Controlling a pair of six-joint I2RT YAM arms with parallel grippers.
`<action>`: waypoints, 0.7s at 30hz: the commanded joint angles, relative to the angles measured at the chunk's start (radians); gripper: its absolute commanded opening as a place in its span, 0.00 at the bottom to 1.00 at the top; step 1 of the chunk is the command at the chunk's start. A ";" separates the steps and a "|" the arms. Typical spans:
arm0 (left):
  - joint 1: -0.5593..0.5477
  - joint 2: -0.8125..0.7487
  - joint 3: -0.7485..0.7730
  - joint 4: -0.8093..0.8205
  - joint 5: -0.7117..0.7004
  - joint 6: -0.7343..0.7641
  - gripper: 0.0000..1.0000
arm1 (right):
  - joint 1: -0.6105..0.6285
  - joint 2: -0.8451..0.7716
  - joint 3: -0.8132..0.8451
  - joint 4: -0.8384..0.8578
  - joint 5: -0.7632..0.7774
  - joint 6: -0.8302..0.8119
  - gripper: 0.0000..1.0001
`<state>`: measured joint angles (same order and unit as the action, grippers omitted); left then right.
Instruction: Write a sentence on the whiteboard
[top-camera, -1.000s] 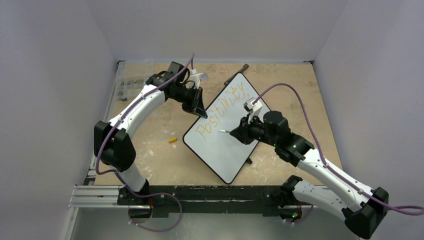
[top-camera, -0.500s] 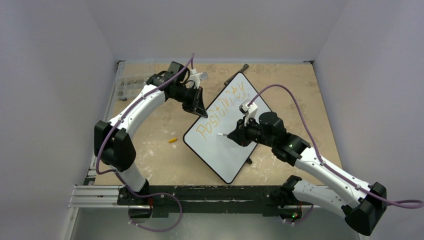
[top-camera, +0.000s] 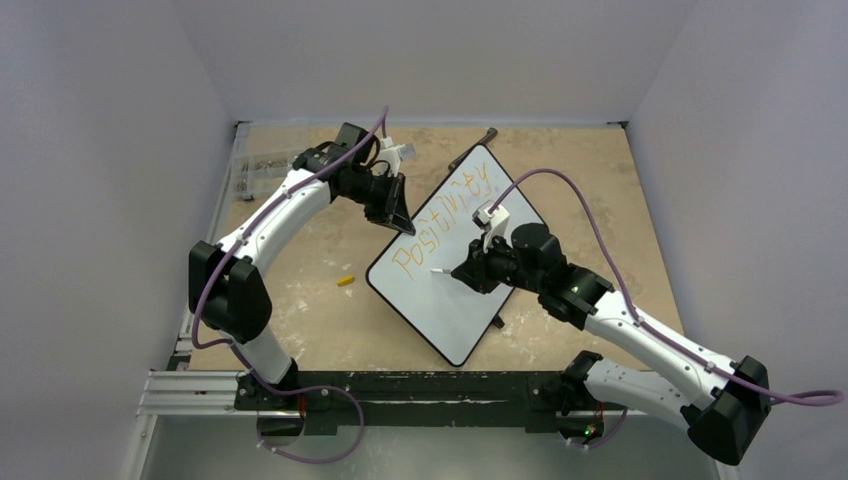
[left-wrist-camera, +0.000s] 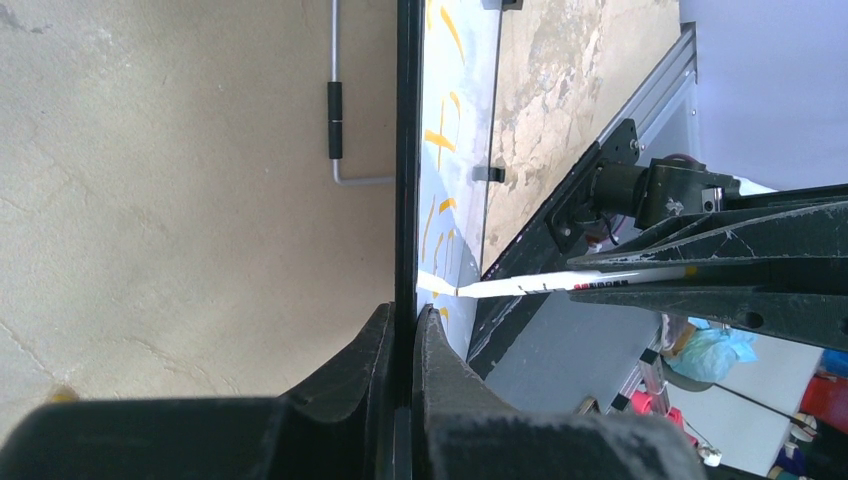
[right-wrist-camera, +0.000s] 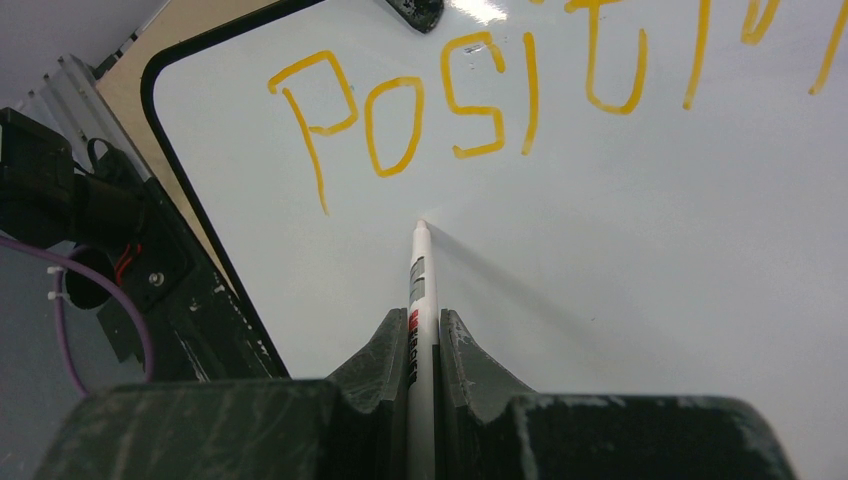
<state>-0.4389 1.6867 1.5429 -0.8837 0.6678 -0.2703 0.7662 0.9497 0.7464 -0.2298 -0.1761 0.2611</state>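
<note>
My left jaws are clamped shut on the whiteboard's (top-camera: 450, 310) black frame; my right jaws pinch a marker (right-wrist-camera: 418, 290), its tip at the board just under the sentence (top-camera: 443, 218).

A worn tan table (top-camera: 300, 330) with pale scuffs fills the floor of a white-walled booth (top-camera: 430, 50). Left of the table's middle lies a small yellow cap (top-camera: 345, 281), alone on the bare surface. Near the table's far edge rests the whiteboard's thin bent metal stand (top-camera: 472, 148) with a dark sleeve on its long leg. At the table's far left corner sits a clear plastic packet (top-camera: 258, 165), contents too small to tell. Over the table's middle is a slim white marker (right-wrist-camera: 418, 290), tip pointing left. A black metal beam (top-camera: 190, 392) runs along the table's near edge.
</note>
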 joint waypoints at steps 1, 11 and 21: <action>0.003 -0.016 0.011 0.052 -0.067 0.002 0.00 | 0.011 0.023 0.021 0.043 0.028 -0.011 0.00; 0.003 -0.023 0.007 0.057 -0.065 0.000 0.00 | 0.012 0.023 0.018 -0.001 0.170 0.005 0.00; 0.004 -0.031 0.001 0.062 -0.064 -0.003 0.00 | 0.013 0.029 0.019 -0.029 0.179 0.020 0.00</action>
<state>-0.4377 1.6867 1.5402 -0.8757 0.6556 -0.2699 0.7799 0.9573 0.7486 -0.2165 -0.0486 0.2768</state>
